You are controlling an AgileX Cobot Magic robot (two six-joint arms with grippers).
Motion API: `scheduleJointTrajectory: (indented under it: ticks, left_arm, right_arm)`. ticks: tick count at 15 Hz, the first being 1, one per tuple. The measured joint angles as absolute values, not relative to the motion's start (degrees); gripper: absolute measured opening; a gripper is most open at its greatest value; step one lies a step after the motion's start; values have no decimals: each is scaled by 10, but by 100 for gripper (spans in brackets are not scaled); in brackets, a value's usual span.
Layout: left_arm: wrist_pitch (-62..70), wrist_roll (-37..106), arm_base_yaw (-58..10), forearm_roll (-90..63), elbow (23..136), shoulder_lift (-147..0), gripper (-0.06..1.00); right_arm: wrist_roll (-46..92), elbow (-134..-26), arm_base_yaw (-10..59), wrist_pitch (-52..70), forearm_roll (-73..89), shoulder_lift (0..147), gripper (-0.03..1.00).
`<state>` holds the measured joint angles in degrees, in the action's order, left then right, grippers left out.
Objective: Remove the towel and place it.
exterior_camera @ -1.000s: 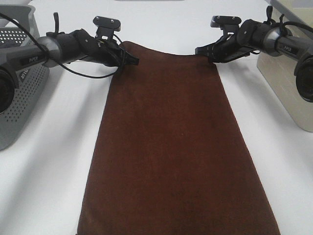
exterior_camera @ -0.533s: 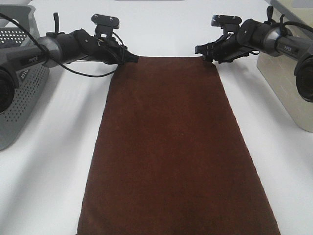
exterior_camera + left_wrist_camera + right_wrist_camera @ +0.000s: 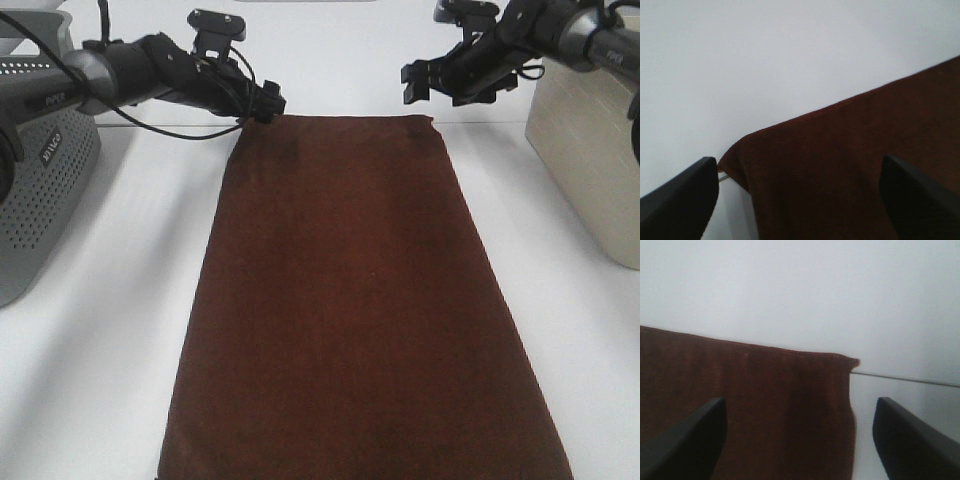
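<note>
The maroon towel (image 3: 350,300) lies flat and spread out lengthwise on the white table (image 3: 120,330), its far edge straight. My left gripper (image 3: 268,104) is open just over the towel's far left corner. In the left wrist view its fingers stand wide apart (image 3: 800,185), with the towel corner (image 3: 865,165) lying between them. My right gripper (image 3: 418,82) is open and raised a little beyond the far right corner, clear of the cloth. In the right wrist view it (image 3: 800,425) hangs over the towel's hemmed corner (image 3: 740,405).
A grey perforated basket (image 3: 40,180) stands at the left edge beside the left arm. A beige box (image 3: 590,160) stands at the right edge under the right arm. The towel's near end runs out of the bottom of the exterior view.
Both grippers have opened and let go of the towel's far corners. The far edge now lies flat. The right gripper has risen up and away; the left has lifted slightly.
</note>
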<state>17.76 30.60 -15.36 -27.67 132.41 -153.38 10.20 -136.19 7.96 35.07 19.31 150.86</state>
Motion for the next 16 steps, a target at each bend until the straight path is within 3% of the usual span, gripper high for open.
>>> scheduleJointTrajectory:
  ticks: [5,8,11,14,16]
  left_arm:
    - [407,208,-154,-181,1324,-1397,98]
    - [480,111,-132,-114,1326,-1311,98]
    - [557,18,-59,-78,1326,-1240,98]
    - [665,-6,18,-68,1326,-1203,98]
    - [693,0,19,-56,1326,-1192,98]
  right_arm:
    - [96,-1362,80,518,177,1367,85]
    - [52,-1362,72,604,134,1284,86]
    - [37,-1362,40,662,127,1216,87]
    - [31,-1362,8,696,109,1175,87]
    - [23,-1356,7,697,99,1148,87]
